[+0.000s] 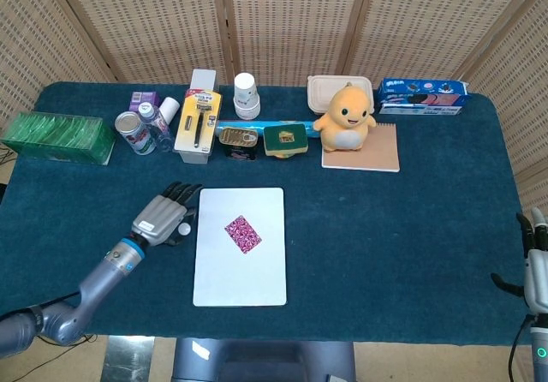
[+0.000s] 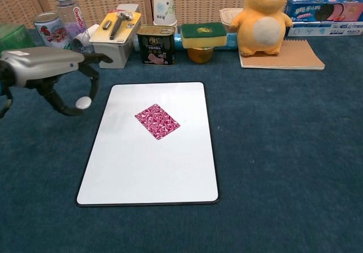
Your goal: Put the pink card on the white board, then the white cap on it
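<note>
The pink patterned card [image 1: 243, 234] [image 2: 157, 121] lies on the white board [image 1: 257, 275] [image 2: 153, 168], in its upper half. My left hand [image 1: 165, 216] [image 2: 52, 74] hovers above the cloth just off the board's left edge and pinches the small white cap [image 1: 184, 228] [image 2: 83, 102] between thumb and finger. My right hand [image 1: 536, 266] rests at the far right table edge in the head view, fingers pointing up, nothing in it; the chest view does not show it.
Along the back stand a green box [image 1: 58, 137], a can [image 1: 131, 132], a bottle [image 2: 69, 20], a razor pack [image 1: 198, 123], a paper cup [image 1: 246, 95], a tin [image 2: 156, 45], a sponge on a jar [image 2: 203, 39], a yellow plush on a notebook [image 1: 347, 118] and a biscuit box [image 1: 421, 96].
</note>
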You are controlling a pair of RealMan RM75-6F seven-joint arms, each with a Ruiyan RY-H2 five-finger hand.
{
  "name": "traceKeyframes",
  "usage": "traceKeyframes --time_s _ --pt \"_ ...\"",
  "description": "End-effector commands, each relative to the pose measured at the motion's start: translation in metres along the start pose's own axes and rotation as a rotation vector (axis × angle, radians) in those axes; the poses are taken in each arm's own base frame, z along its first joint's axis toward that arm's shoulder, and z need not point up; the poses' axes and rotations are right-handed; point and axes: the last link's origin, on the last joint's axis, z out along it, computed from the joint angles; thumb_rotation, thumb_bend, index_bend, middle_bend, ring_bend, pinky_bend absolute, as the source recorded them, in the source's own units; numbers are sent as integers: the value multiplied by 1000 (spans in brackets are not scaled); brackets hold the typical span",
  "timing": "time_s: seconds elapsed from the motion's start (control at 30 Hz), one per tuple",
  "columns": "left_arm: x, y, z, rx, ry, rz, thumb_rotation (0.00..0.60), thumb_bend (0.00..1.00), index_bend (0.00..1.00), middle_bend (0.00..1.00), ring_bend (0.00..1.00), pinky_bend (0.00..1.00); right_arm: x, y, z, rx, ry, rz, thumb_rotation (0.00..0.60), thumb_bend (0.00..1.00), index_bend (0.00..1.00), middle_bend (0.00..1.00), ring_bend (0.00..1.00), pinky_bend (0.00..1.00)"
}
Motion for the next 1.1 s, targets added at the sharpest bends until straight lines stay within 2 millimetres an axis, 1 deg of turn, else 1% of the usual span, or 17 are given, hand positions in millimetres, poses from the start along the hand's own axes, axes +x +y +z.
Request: traceKeyframes --time_s 0.03,0.1,0.17,0.2,0.4,0.67,0.9,0.97,1.07,1.1 --pt "12 31 29 -59 -7 25 600 324 600 0 0 9 0 0 1 -3 0 0 598 0 56 0 0 0" --pt "14 49 40 -91 -18 56 600 324 600 0 0 9 1 1 1 -7 1 2 598 0 56 0 0 0" --pt "13 60 46 -101 -27 70 600 323 600 0 0 9 1 2 1 -10 1 3 599 0 56 0 0 0" --pt "12 68 50 -111 -36 79 600 323 600 0 0 9 1 2 2 -12 0 5 599 0 57 0 0 0" --pt "7 94 67 -106 -82 77 600 317 601 0 0 9 -1 2 2 -7 -11 1 600 0 56 0 0 0" --pt "7 107 79 -90 -98 102 600 312 601 0 0 9 -2 2 3 -11 -15 -2 599 0 56 0 0 0" --pt "8 114 86 -75 -109 127 600 306 595 0 0 9 -1 2 2 -12 -13 -1 600 0 56 0 0 0" --pt "8 114 86 -69 -116 140 600 302 571 0 0 9 -1 2 2 -14 -10 1 600 0 56 0 0 0" --pt "9 114 85 -55 -119 151 600 294 485 0 0 9 1 3 2 -13 -7 4 599 0 56 0 0 0" --pt "9 114 85 -52 -119 148 600 292 434 0 0 9 1 3 2 -13 -7 4 599 0 56 0 0 0"
